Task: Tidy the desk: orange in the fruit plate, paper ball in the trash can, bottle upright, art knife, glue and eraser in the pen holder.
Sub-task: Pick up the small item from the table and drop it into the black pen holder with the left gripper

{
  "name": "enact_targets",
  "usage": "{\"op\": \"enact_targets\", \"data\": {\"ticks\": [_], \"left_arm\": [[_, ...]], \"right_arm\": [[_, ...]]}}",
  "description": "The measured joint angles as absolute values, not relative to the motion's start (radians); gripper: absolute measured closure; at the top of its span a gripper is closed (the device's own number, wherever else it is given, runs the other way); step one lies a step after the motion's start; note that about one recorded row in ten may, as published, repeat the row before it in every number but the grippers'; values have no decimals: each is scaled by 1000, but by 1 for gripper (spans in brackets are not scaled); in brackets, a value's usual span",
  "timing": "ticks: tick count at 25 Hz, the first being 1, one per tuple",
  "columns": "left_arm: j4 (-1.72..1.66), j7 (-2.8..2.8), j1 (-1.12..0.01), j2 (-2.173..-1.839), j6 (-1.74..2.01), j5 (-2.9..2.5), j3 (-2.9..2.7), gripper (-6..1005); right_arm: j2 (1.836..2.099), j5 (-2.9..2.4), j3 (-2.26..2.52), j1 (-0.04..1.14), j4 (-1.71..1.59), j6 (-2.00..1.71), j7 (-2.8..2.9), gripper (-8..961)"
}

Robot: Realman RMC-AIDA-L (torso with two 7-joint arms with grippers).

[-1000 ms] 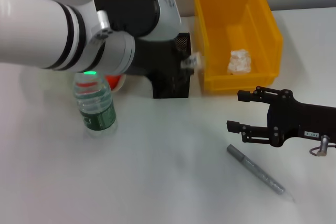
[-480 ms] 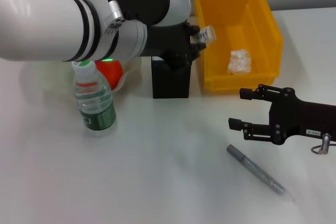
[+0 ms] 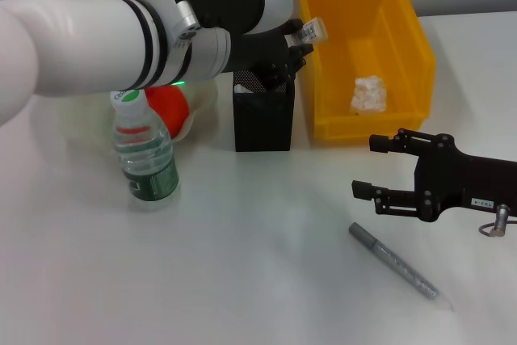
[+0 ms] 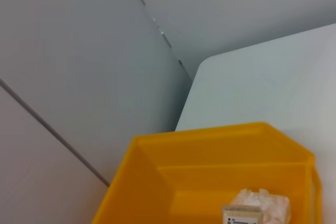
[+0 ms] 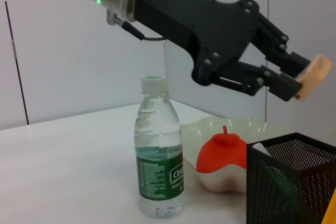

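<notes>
We see the left arm, a thick white sleeve with black bands, reaching across from the left, its black left gripper (image 3: 300,38) raised above the black mesh pen holder (image 3: 262,115) and just beside the near-left corner of the yellow plastic bin (image 3: 367,123). Between its closed fingertips the gripper pinches a small tan rectangular eraser with a printed label (image 3: 309,31); in the right wrist view the same eraser (image 5: 313,76) sits at the tip of the downward-slanting fingers, above and clear of the pen holder (image 5: 286,184). In the left wrist view we see only the eraser's edge (image 4: 242,216) over the bin's interior.

The crumpled white paper ball (image 3: 367,94) lies inside the yellow bin. The clear plastic water bottle with a green label and white cap (image 3: 145,153) stands upright on the white table (image 3: 242,264). The orange fruit (image 3: 167,106) rests in the pale fruit plate (image 3: 199,103) behind the bottle, partly hidden by the arm.

The right arm lies low over the table's right side, its black right gripper (image 3: 365,169) pointing left with fingers spread wide and nothing between them. The grey slender art knife (image 3: 394,262) lies flat on the table near that gripper, angled away from it.
</notes>
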State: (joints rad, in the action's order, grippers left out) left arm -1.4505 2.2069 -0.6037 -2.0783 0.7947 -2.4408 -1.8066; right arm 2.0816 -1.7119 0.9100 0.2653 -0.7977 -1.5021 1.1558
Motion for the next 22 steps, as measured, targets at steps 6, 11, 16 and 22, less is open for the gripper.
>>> {"op": "enact_targets", "data": {"ticks": [6,11,16,22], "left_arm": [[-1351,2207,-641,-2079,700,-2477,-1827,748],[-1301,2211,-662,-2080,667,-2491,-1830,748],[-1251,2216,-673,-2080,655,-2520,-1814,749],[-1243,2220,-668,-2080,657,-2535,-1814,749]], "right_arm": [[2082,-1712,905,265,-798,-1502,1159,192],[2082,-1712,900,264,-798,-1502,1160,192],[2082,-1712,899,263,-797,-1503,1160,192],[2082,-1712,899,262,-798,-1503,1160,192]]}}
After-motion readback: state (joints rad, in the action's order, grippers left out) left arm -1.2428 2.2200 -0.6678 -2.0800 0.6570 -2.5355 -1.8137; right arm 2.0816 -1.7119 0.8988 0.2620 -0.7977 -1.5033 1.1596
